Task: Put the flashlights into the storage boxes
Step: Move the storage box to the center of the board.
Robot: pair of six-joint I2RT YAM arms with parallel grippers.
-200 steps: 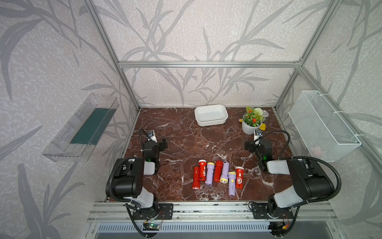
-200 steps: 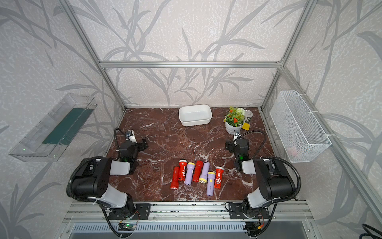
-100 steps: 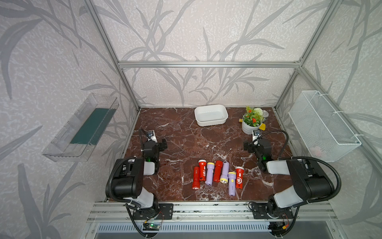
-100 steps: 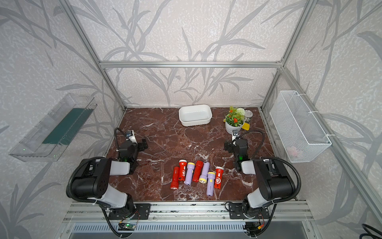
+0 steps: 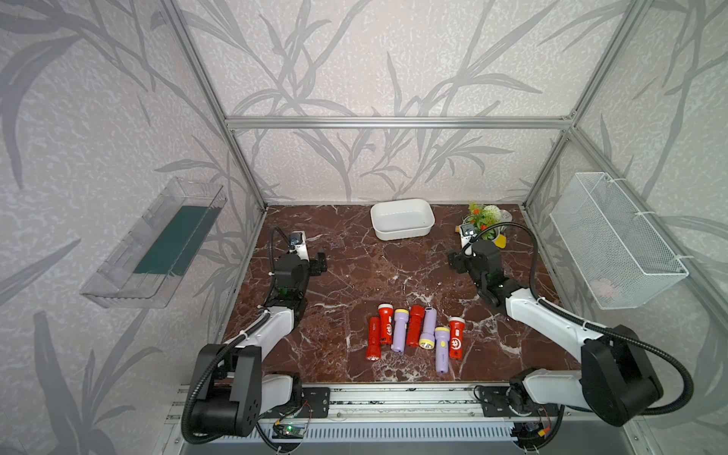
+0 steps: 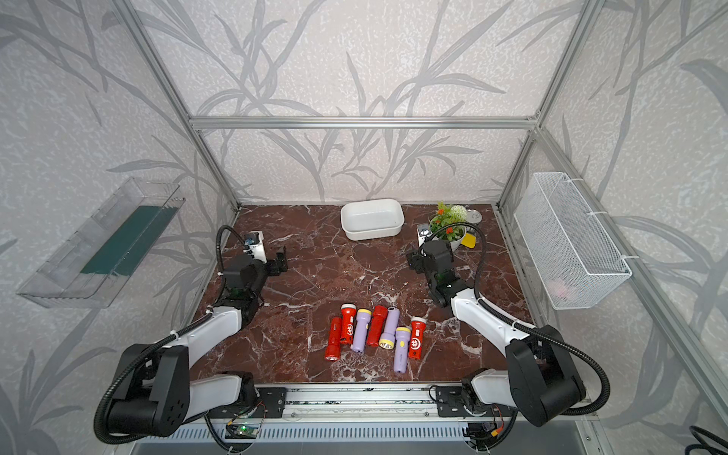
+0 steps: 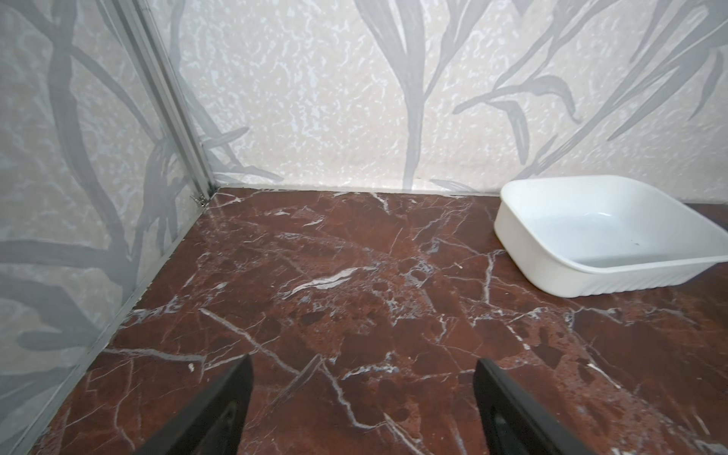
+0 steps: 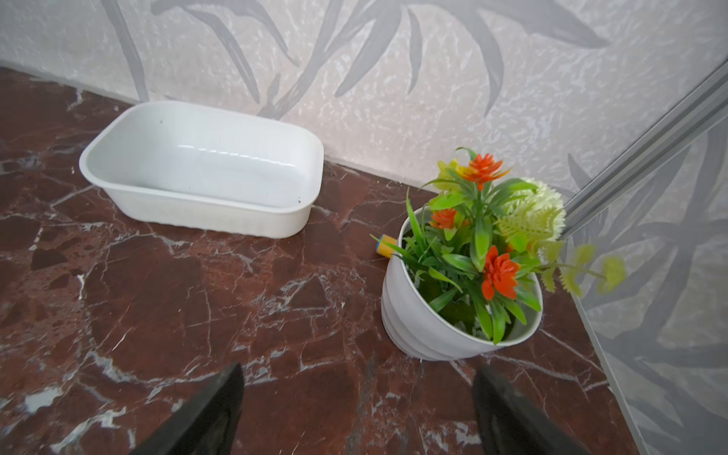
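**Q:** What has changed over the last second?
**A:** The right arm has carried its wrist toward the far edge of the counter (image 5: 354, 275). The left arm has also risen and moved toward the far edge. The flashlights (image 5: 415, 325) and the storage box (image 5: 402, 216) lie as before.

**Q:** How do the jaws stand?
**A:** On the left gripper (image 7: 362, 359) the jaws are wide apart, with bare counter showing between them and nothing held or touched. The right gripper (image 8: 357, 367) is alike, its jaws wide and holding nothing.

**Q:** Where are the task's things, and how are they made?
**A:** Seven short plastic cylinders with flared heads lie side by side near the middle of the counter's near edge, some touching. Four are red and three are lilac with yellow head rings. The storage box is a shallow white tub with rounded corners, glossy inside and finely ribbed low on its outer wall. It stands at the middle of the far edge, well apart from them. The counter is glossy red-brown marble with white veins. A white ribbed pot of artificial flowers (image 8: 425, 327) stands near the far right corner.
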